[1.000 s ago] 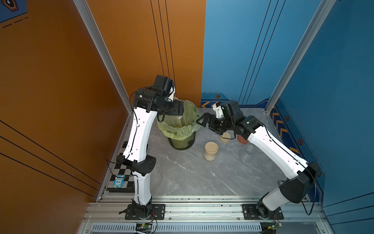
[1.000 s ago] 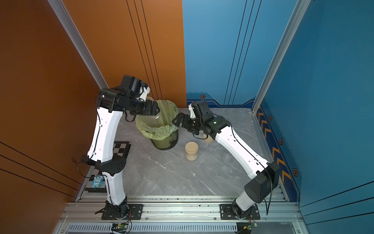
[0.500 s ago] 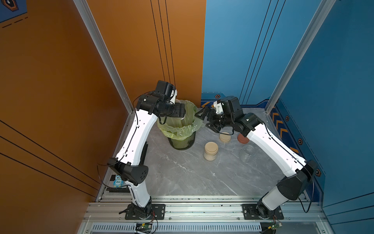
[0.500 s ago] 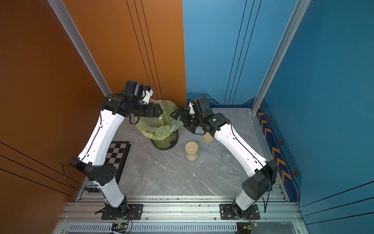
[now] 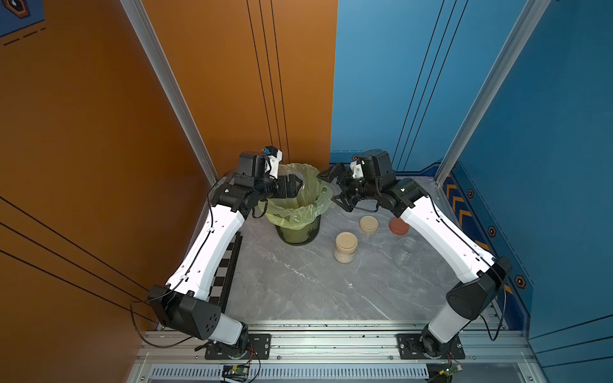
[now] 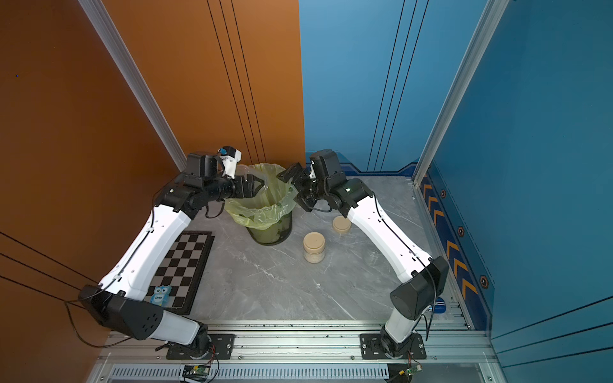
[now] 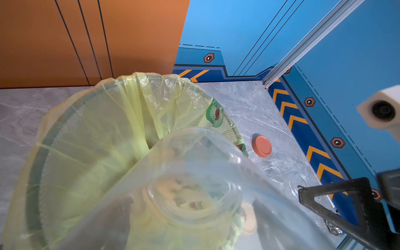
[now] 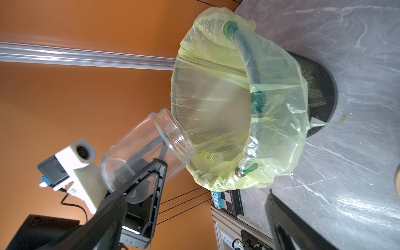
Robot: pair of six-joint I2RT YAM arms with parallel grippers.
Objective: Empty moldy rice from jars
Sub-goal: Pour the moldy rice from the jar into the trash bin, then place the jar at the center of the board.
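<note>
My left gripper (image 5: 300,185) is shut on a clear, lidless jar (image 8: 142,151) that is tipped mouth-down over the rim of the green-bagged bin (image 5: 297,205). The held jar (image 7: 194,173) looks empty. My right gripper (image 5: 333,189) hangs open and empty beside the bin's right side, and its fingers (image 8: 292,227) are spread wide. One jar (image 5: 346,247) with a beige lid stands on the table, moldy rice (image 5: 345,257) showing through its wall. Another clear jar (image 5: 406,250) rests empty by my right arm. Both top views show the bin (image 6: 268,212) and the lidded jar (image 6: 313,247).
A loose beige lid (image 5: 368,224) and a reddish-brown lid (image 5: 398,226) lie on the marble table right of the bin. A checkerboard (image 6: 184,265) with a blue owl tag (image 6: 160,295) sits at the left edge. Orange and blue walls close in behind.
My left arm has stretched lower and further out while its gripper kept the jar over the bin. The right gripper rose slightly toward the bin's rim and stayed open.
</note>
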